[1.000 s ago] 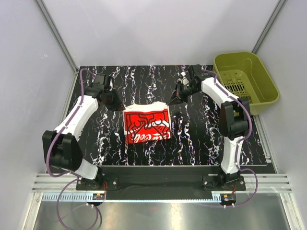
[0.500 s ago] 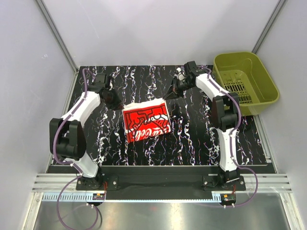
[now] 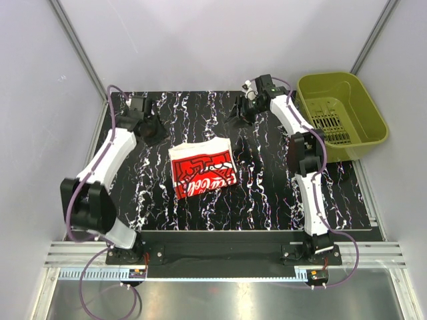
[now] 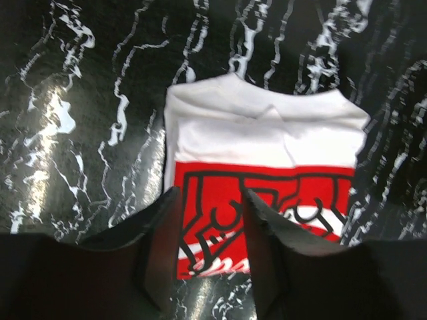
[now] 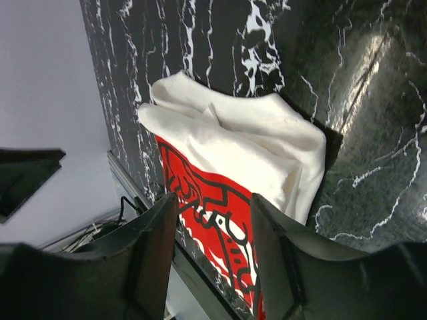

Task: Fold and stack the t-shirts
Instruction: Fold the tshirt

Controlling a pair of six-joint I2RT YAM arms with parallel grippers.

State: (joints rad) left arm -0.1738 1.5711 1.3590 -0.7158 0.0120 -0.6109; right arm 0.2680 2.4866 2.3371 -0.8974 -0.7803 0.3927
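Observation:
One folded t-shirt (image 3: 202, 171) lies mid-table, its red graphic facing up and an off-white band along its far edge. My left gripper (image 3: 155, 132) hovers off the shirt's far-left corner, open and apart from the cloth. My right gripper (image 3: 237, 116) hangs past the far-right corner, also open and holding nothing. In the left wrist view the t-shirt (image 4: 263, 133) shows beyond and between the spread fingers of the left gripper (image 4: 210, 203). The right wrist view has the t-shirt (image 5: 240, 143) below the right gripper (image 5: 213, 207), white folds bunched at the top.
An olive-green basket (image 3: 369, 131) stands off the table's far-right corner, close to the right arm's elbow. The black marbled tabletop (image 3: 267, 193) ends at a metal rail along the near edge. Grey walls close in the left, right and back.
Both grippers have opened, let go of the shirt's far corners and drawn back toward the far side. The shirt has settled flat and shifted slightly.

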